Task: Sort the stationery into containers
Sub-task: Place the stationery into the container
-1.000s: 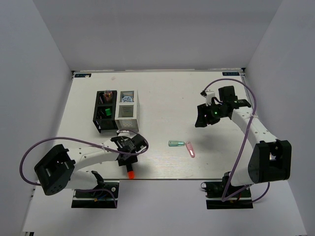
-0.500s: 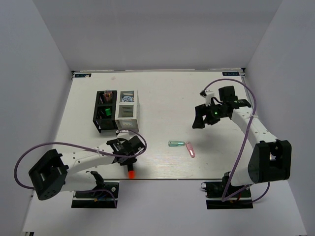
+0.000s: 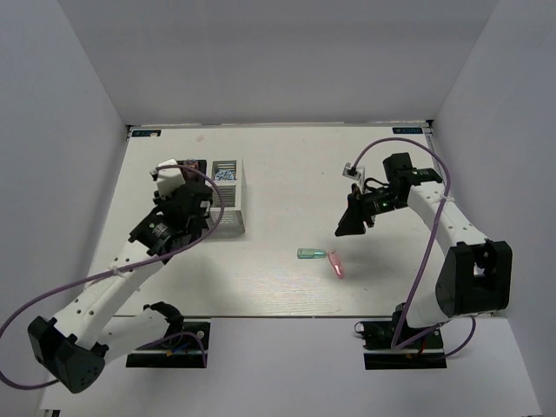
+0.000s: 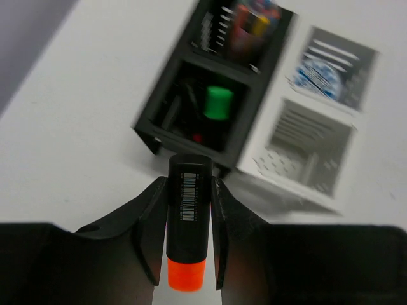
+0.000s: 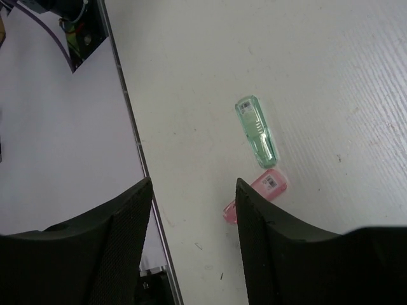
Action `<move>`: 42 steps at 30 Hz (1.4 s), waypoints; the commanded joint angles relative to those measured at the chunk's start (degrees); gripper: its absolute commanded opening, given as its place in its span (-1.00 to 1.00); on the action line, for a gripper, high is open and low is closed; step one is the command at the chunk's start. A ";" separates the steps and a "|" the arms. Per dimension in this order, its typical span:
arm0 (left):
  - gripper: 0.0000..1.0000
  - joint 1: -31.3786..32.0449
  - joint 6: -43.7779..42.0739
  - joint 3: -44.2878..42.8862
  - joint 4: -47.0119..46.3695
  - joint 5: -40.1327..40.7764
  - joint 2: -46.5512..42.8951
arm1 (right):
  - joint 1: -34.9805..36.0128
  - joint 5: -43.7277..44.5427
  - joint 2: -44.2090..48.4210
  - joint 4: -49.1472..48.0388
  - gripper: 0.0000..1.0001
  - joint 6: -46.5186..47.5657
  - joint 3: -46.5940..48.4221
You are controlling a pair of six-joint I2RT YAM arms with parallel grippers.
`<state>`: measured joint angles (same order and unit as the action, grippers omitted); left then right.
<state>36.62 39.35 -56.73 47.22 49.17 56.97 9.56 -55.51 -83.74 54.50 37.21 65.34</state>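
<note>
Tabletop (image 5: 356,82): white, matt, finely ribbed grain.
Green capsule (image 5: 257,130) and pink capsule (image 5: 270,184): translucent plastic, smooth, slight sheen.
Orange-capped marker (image 4: 189,216): matt black plastic barrel, printed barcode label, smooth orange cap.
Black container (image 4: 216,67) and white container (image 4: 299,175): matt plastic, slotted walls.
Left gripper (image 4: 188,190): matt black plastic.

both arms were built of white links joined by blocky black joint housings. the left arm (image 3: 104,295) trailed a thin purple left cable (image 3: 61,287) that looped wide of its links, and a white block (image 3: 170,170) sat at its wrist. the right arm (image 3: 453,228) carried a purple right cable (image 3: 424,265) of the same kind. each stood on a black base plate (image 3: 169,343). the left fingers (image 4: 147,232) and right fingers (image 5: 130,244) were matte black, broad and angular.
</note>
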 commanded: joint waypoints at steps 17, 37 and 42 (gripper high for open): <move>-1.00 -22.56 -12.64 -1.01 -29.90 -3.55 13.42 | 0.10 -4.17 2.62 -1.77 0.11 4.71 -4.26; 0.06 -21.95 -12.02 1.88 -39.48 -6.36 21.17 | -0.07 2.50 5.26 -8.79 0.81 0.67 -7.42; 0.60 -20.80 -13.68 3.73 -39.05 -7.86 16.95 | 0.10 3.64 4.91 -8.45 0.81 0.14 -6.02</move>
<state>15.25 26.81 -53.23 9.21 42.48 78.02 9.56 -52.82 -79.94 46.85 37.82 58.19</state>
